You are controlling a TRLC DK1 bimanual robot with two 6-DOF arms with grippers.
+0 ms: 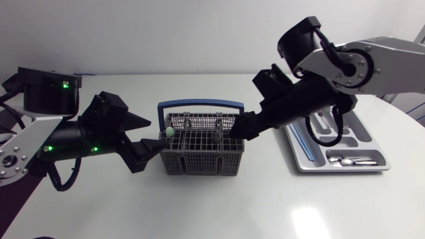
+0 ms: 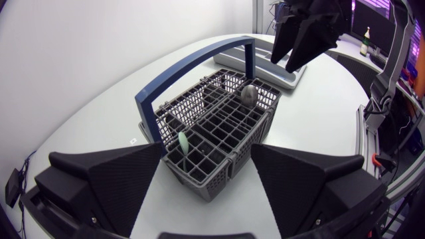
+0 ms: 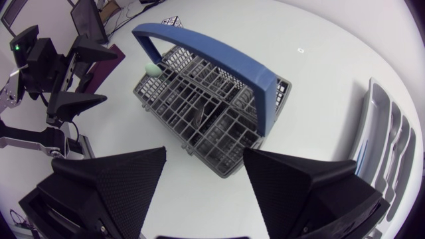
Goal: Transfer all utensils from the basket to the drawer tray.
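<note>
Head view: basket mesh obscures its contents; only a green-tipped handle shows clearly. Right arm covers part of the tray. Left tool and right tool both spread.

Bright, even light falls from above. The white bench throws back a soft glare patch near the head view's lower edge. Shadows under the basket and the arms are faint and diffuse. Focus is sharp throughout the head view. Both wrist views bow strongly: the bench edge curves and the corners darken. There the left hand and right hand read as near-black masses with little surface detail.
</note>
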